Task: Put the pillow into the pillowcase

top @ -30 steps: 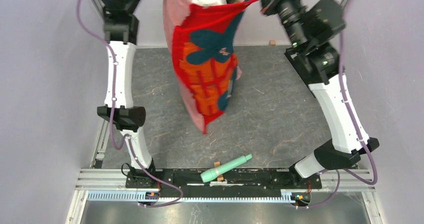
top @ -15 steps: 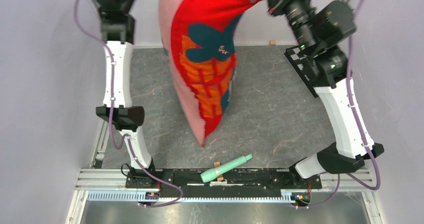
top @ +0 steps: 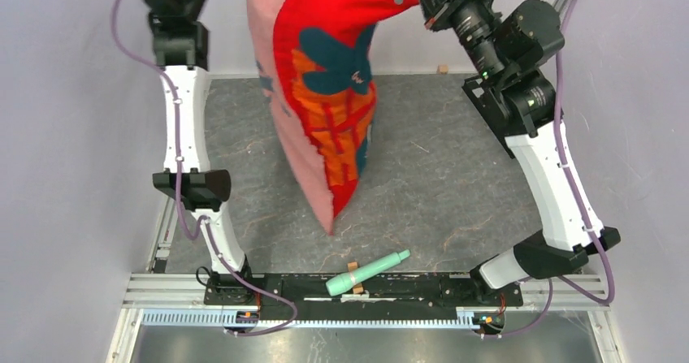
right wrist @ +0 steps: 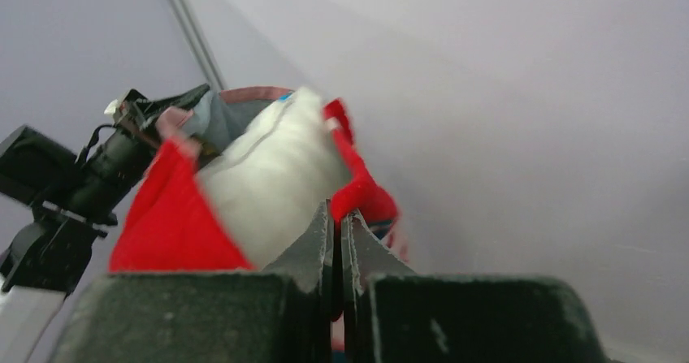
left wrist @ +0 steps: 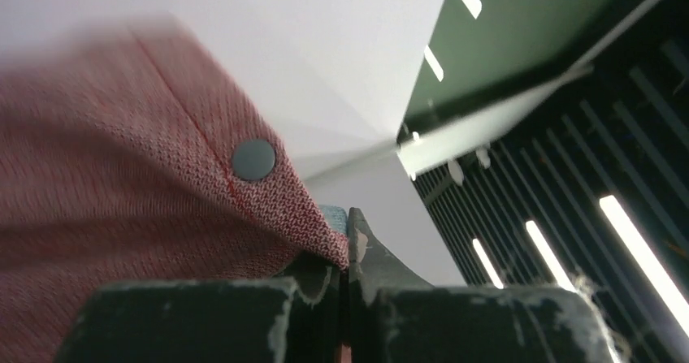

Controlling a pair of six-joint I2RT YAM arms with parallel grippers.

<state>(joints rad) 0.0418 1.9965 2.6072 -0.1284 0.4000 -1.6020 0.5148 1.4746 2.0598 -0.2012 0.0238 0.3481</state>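
Both arms reach high toward the far wall. The left arm (top: pixel 180 111) is nearly straight, and the right arm (top: pixel 536 144) bends at the elbow and leans inward. The left gripper (left wrist: pixel 348 245) has its fingers pinched tight on a corner of the pillowcase (top: pixel 325 103). The pink woven cloth spreads out to the left of the fingertips, with a dark snap button (left wrist: pixel 253 159) just above and left of them. The right gripper (right wrist: pixel 337 229) is likewise squeezed narrow on the red edge of the case, which bunches right at its fingertips.

Between the two grips the pillowcase hangs mouth-up over the table (top: pixel 455 184), its lower corner pointing down toward the near edge. Whether that corner touches the table cannot be told. The white pillow (right wrist: pixel 272 180) sits inside the open mouth, just beyond and left of the right fingertips, with red cloth on either side. A mint-green tube (top: pixel 367 272) lies well below the hanging case, by the arm bases.
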